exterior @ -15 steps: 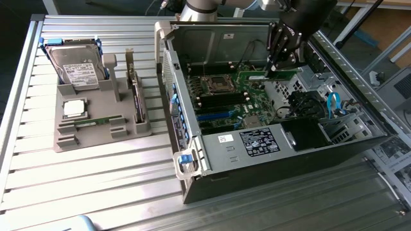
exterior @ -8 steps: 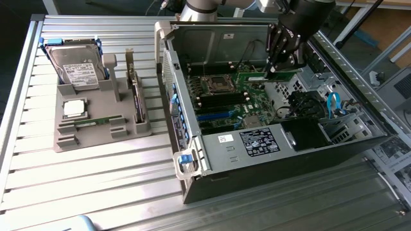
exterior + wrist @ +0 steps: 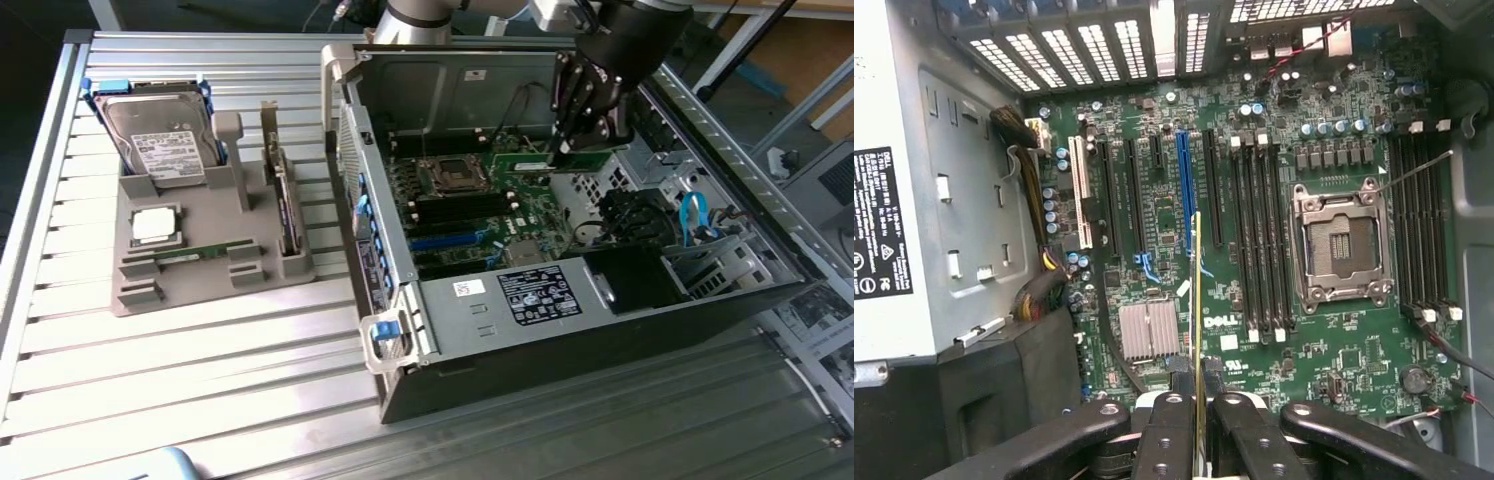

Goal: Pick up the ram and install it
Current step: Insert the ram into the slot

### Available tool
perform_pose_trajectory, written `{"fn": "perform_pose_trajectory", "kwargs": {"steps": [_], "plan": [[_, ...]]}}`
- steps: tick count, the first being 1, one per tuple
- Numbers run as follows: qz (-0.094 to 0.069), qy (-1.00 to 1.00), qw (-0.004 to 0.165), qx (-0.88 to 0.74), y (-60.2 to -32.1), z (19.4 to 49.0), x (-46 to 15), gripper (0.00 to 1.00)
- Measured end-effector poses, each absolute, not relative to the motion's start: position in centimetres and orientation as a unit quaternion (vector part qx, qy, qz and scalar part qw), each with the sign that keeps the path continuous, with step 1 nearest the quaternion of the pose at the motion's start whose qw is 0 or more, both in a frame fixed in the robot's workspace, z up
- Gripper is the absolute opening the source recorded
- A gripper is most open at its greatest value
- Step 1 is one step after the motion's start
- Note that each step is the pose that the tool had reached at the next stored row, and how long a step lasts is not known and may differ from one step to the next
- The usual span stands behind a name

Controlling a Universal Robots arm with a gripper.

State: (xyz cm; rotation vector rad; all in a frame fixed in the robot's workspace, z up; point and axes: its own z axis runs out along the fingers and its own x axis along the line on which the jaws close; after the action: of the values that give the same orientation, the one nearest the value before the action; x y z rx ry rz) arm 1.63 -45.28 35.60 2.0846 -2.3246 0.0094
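My gripper (image 3: 582, 140) hangs inside the open computer case (image 3: 400, 330), shut on the ram (image 3: 531, 160), a narrow green board held over the motherboard (image 3: 534, 215). In the wrist view the ram (image 3: 1199, 290) appears edge-on as a thin yellow-green strip between the black fingers (image 3: 1166, 440) of my gripper (image 3: 1200, 425). It hovers above the board between the blue slot (image 3: 1182, 190) and the black memory slots (image 3: 1259, 240), apart from them. The empty processor socket (image 3: 1339, 245) lies just beyond those slots.
A grey parts holder (image 3: 200, 270) on the slatted table, at the exterior view's left, carries a hard drive (image 3: 158, 145), a silver processor chip (image 3: 154, 225), a green stick (image 3: 200, 252) and an upright card (image 3: 278, 185). Case walls, cables (image 3: 694, 215) and a heatsink (image 3: 1149, 330) crowd the board.
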Motion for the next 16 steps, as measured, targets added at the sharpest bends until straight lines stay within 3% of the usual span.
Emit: {"fn": "perform_pose_trajectory", "kwargs": {"steps": [16], "plan": [[0.003,-0.744,0.01,0.668,-45.28,34.69,1.62,0.14]]}}
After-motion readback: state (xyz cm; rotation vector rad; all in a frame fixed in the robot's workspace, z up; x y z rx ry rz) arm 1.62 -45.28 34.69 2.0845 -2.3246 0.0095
